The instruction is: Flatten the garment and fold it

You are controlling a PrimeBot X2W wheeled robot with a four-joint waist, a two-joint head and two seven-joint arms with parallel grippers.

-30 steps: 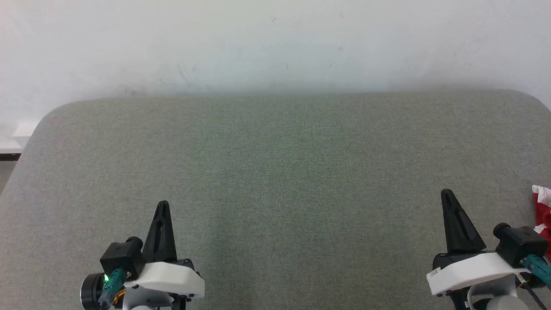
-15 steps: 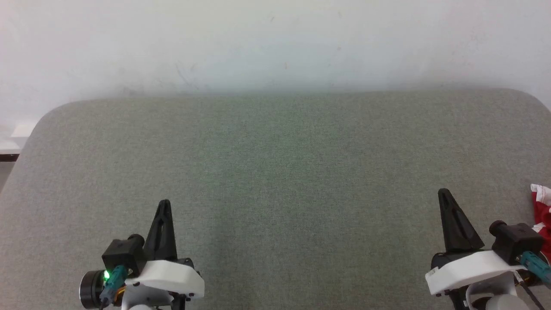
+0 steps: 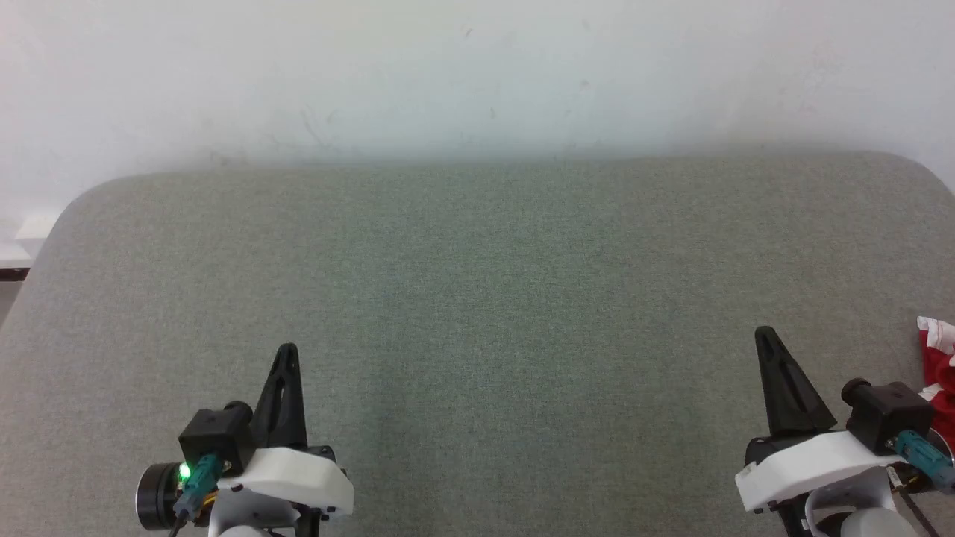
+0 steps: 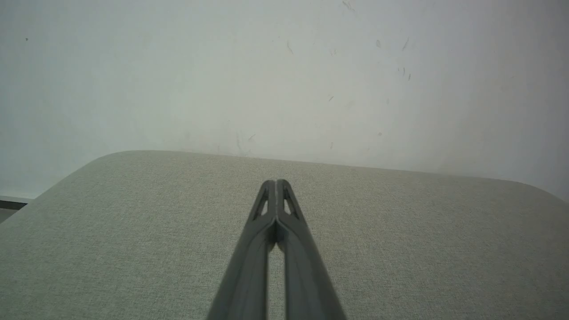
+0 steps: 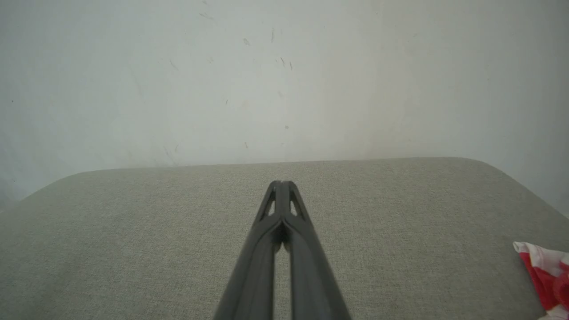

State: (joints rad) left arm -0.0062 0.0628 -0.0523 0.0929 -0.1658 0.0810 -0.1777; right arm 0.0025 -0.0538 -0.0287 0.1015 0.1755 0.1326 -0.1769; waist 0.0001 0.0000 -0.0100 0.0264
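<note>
"Grey padded surface [image 3: 477,298] is lying bare under both arms. Nearest, the left gripper [image 3: 286,356] is sitting with its fingers pressed together, carrying nothing. And the other?"

"Same: the right gripper [image 3: 762,339] is clamped on nothing, pointing at the wall [image 3: 477,74]. The garment [image 3: 938,365] is lying crumpled just off its outer side, at the surface's right edge — mostly cropped, so I can't read its long axis."

"Which arm is reaching?"

"Right, I'm judging — it is sitting far nearer, and nothing is standing between. Beyond, bare surface is running to the scuffed wall."
</note>
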